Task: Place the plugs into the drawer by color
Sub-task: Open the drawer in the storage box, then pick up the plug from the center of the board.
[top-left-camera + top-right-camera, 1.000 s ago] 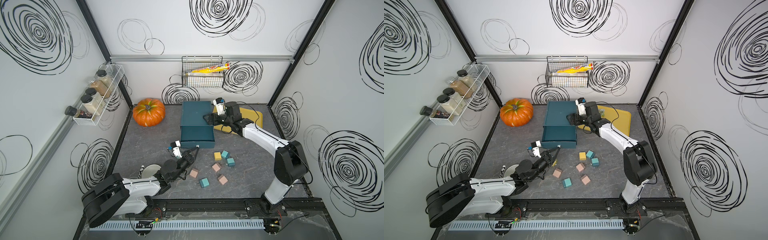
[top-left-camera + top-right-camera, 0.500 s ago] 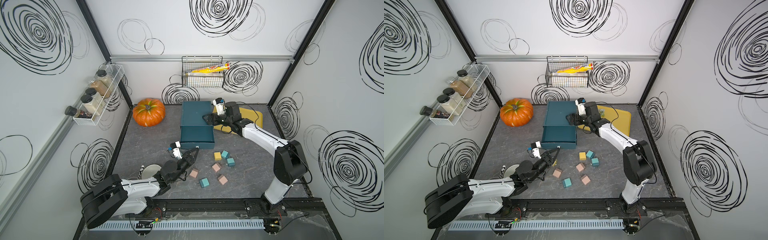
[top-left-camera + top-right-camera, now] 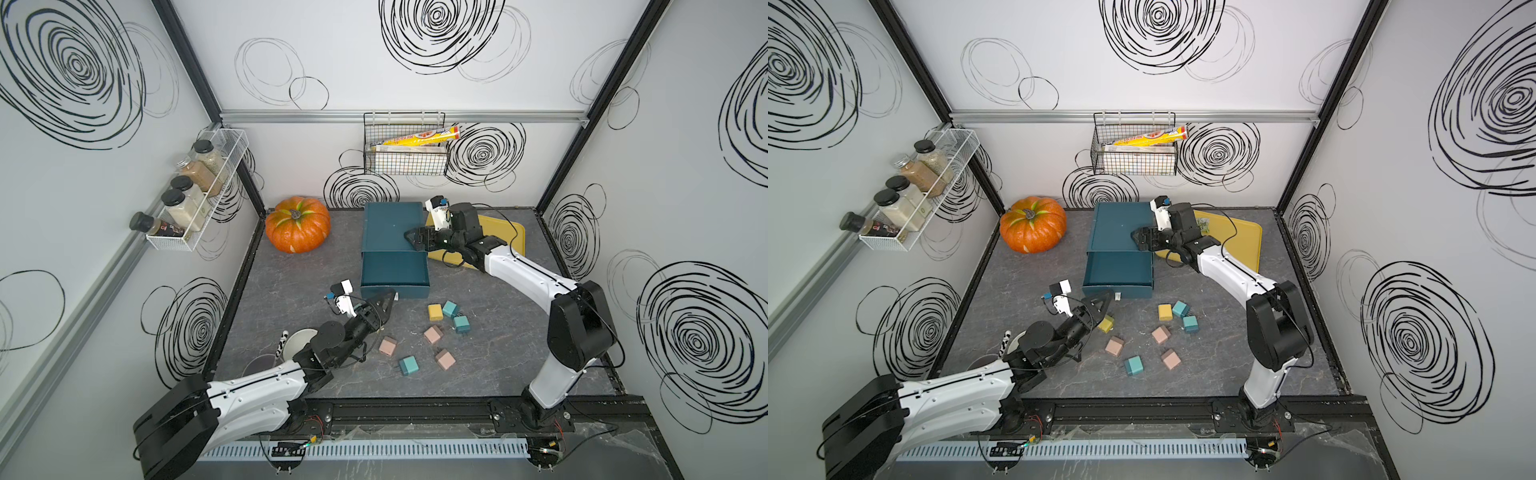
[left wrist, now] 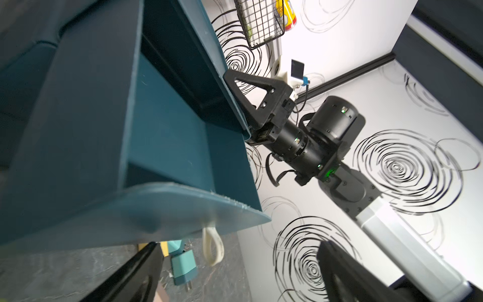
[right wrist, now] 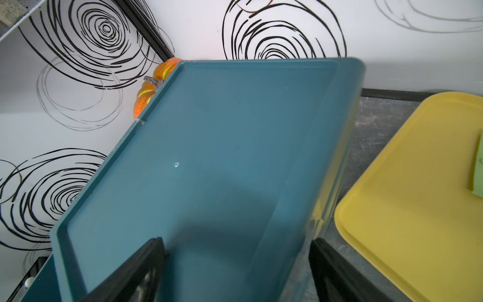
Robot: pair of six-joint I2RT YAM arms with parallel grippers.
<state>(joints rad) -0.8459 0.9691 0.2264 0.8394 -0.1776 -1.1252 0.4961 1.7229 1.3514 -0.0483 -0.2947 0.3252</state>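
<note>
The drawer cabinet (image 3: 388, 226) is dark teal, with one drawer (image 3: 395, 270) pulled out and empty. Its white pull tab (image 4: 213, 245) hangs free between my left gripper's (image 4: 237, 274) open fingers, just in front of the drawer face. My right gripper (image 3: 411, 240) stands open, straddling the right edge of the cabinet top (image 5: 222, 157). Loose plugs lie on the floor in both top views: yellow (image 3: 435, 311), teal (image 3: 450, 308), teal (image 3: 461, 323), pink (image 3: 433, 334), pink (image 3: 388, 345), teal (image 3: 409, 365), pink (image 3: 445, 359). Another yellow plug (image 3: 1106, 323) sits beside my left gripper (image 3: 1100, 301).
An orange pumpkin (image 3: 298, 230) stands left of the cabinet. A flat yellow tray (image 3: 505, 232) lies to the cabinet's right, under my right arm. A white bowl (image 3: 303, 340) sits by my left arm. A spice rack (image 3: 195, 199) and a wire basket (image 3: 405, 153) hang on the walls.
My left gripper has opened and let go of the pull tab, with the drawer staying pulled out. My right gripper has opened a little wider on the cabinet's edge.
</note>
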